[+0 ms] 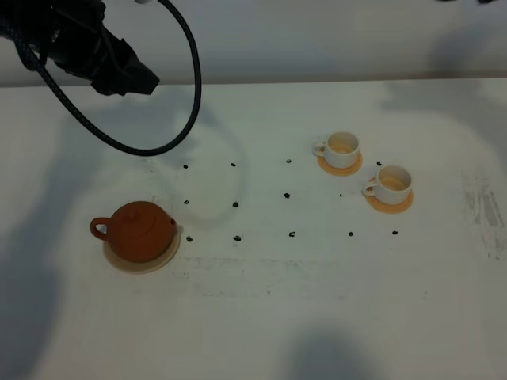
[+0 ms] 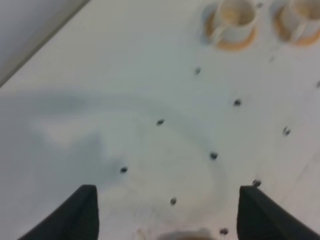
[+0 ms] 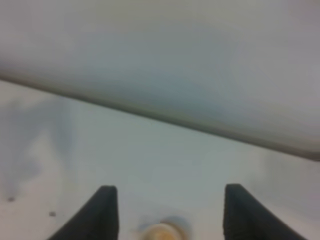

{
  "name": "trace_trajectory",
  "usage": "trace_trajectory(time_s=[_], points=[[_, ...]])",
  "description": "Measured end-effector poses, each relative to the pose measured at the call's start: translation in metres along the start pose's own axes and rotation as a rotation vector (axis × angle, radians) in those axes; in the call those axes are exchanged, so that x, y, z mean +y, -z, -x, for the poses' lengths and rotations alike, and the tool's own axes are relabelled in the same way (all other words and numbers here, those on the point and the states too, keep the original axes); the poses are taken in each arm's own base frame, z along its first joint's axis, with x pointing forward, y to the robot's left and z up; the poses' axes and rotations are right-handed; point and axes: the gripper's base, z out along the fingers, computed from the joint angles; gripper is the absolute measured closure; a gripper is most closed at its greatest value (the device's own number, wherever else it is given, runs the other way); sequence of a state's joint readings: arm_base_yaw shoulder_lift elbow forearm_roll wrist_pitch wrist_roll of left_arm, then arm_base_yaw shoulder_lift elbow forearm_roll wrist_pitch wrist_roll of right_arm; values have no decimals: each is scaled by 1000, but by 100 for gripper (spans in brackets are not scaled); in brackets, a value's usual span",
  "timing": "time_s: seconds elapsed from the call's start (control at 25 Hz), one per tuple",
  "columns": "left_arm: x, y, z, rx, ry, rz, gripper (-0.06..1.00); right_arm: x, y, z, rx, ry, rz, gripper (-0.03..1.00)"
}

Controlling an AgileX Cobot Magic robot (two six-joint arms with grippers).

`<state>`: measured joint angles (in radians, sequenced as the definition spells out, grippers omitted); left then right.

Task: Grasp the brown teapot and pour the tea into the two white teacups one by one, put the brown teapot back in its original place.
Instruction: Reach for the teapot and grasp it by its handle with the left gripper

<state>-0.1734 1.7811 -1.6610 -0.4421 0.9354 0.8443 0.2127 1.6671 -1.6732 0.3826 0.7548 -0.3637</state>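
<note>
1. In the exterior high view I see my left arm (image 1: 87, 47) raised over the far left corner of the worktop (image 1: 317, 317), well apart from everything on it. A black cable (image 1: 170, 119) loops down from it.
2. The left tool (image 2: 167, 190) stands with its two dark fingers (image 2: 80, 215) wide apart and nothing between them. It looks down on bare worktop and small black dots (image 2: 160, 122).
3. The right tool (image 3: 170, 189) also has its fingers apart and grips nothing. I see only a dark, blurred bit of that arm at the top right edge of the exterior high view.
4. The brown teapot (image 1: 141, 229) sits upright on the pale tan coaster (image 1: 141, 261) at the left of the worktop. Its lid is on and its loop handle (image 1: 99, 228) points to the view's left. No tool touches it.
5. The far teacup (image 1: 342, 147) and the near teacup (image 1: 391, 184) stand right of centre, each on an orange coaster (image 1: 341, 166). They are just beside each other and well apart from the teapot. Their insides look pale tan.
6. The left wrist view shows both cups and, at its bottom edge, a sliver of the teapot.
7. The right wrist view is blurred. It shows a pale wall, worktop and a round tan blur (image 3: 160, 231) near the fingers. I cannot tell what that is.
</note>
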Motion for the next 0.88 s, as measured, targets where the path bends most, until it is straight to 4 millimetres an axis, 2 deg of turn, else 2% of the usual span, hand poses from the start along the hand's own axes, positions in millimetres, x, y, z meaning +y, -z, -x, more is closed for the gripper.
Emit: trace_trajectory(time_s=[0.12, 0.28, 0.6, 0.88], points=[[-2, 2, 2, 3, -1, 9, 38, 4, 22, -1, 0, 20, -17, 53], [-2, 2, 2, 5, -1, 10, 38, 12, 48, -15, -10, 20, -25, 53], [-3, 2, 0, 24, -8, 8, 39, 30, 102, -70, -46, -2, -36, 53], [-2, 2, -6, 88, -24, 22, 39, 53, 174, -111, -169, 18, -34, 53]])
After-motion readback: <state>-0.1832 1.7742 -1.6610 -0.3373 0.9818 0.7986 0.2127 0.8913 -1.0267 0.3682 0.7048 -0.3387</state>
